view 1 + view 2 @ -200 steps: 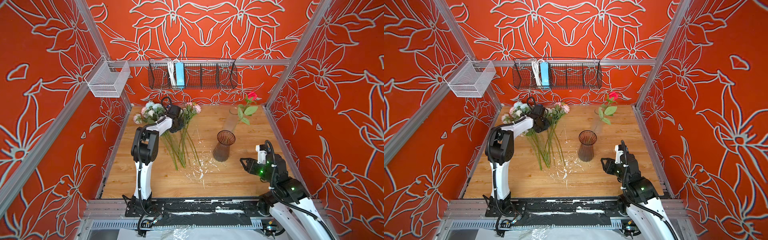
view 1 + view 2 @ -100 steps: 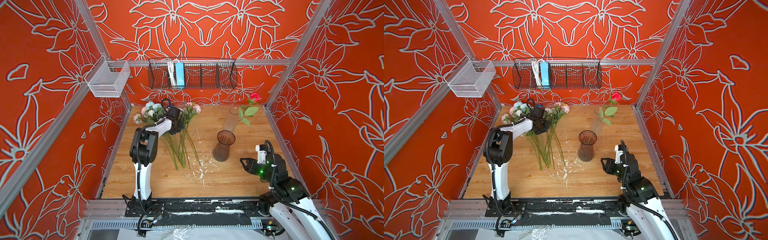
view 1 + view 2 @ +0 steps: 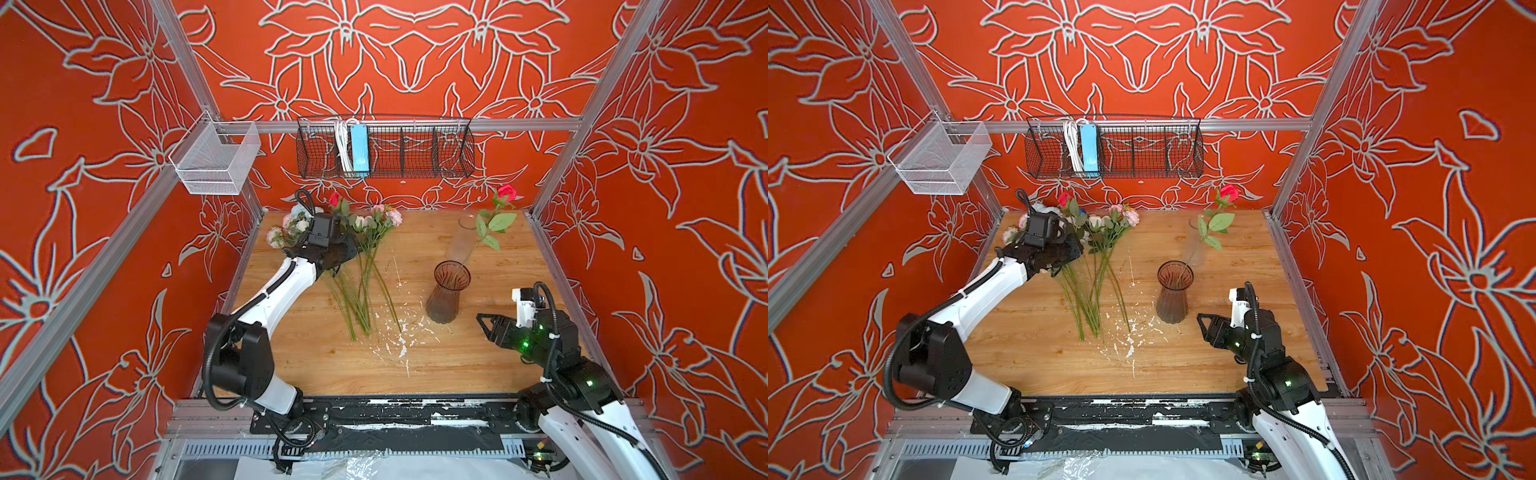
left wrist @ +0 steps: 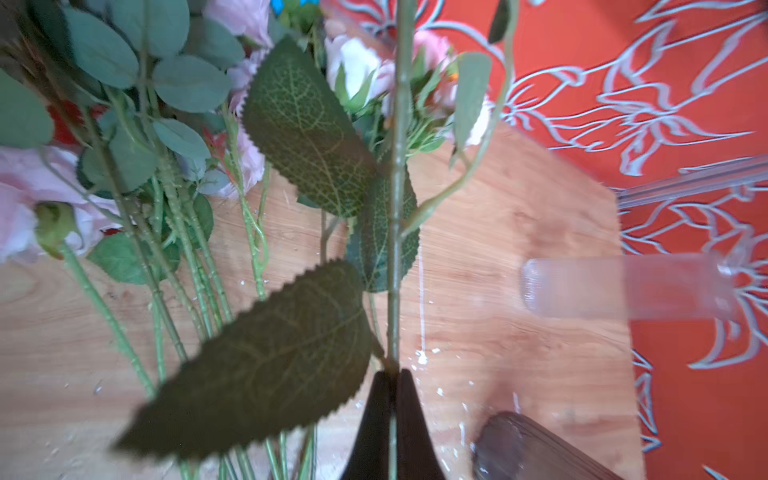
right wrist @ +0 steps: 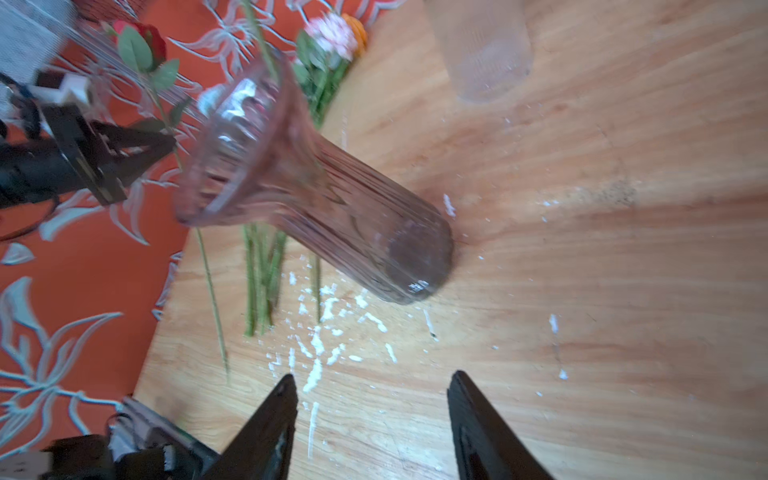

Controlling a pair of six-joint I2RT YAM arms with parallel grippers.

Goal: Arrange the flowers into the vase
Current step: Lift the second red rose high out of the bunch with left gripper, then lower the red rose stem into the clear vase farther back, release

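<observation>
Early going: we see one red rose [image 3: 506, 193] standing in the vase [image 3: 446, 299] | left gripper [image 4: 392, 374] pinched tight on a stem [image 4: 397, 249] over the flowers [image 3: 365, 266] lying far-left on the table [image 3: 457, 365] | right gripper [image 5: 372, 374] spread and empty near the vase | we judge most stems left to place.

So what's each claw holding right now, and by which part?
The left claw is shut on a red rose, gripping its green stem just below the leaves. The right claw is open and holds nothing.
</observation>
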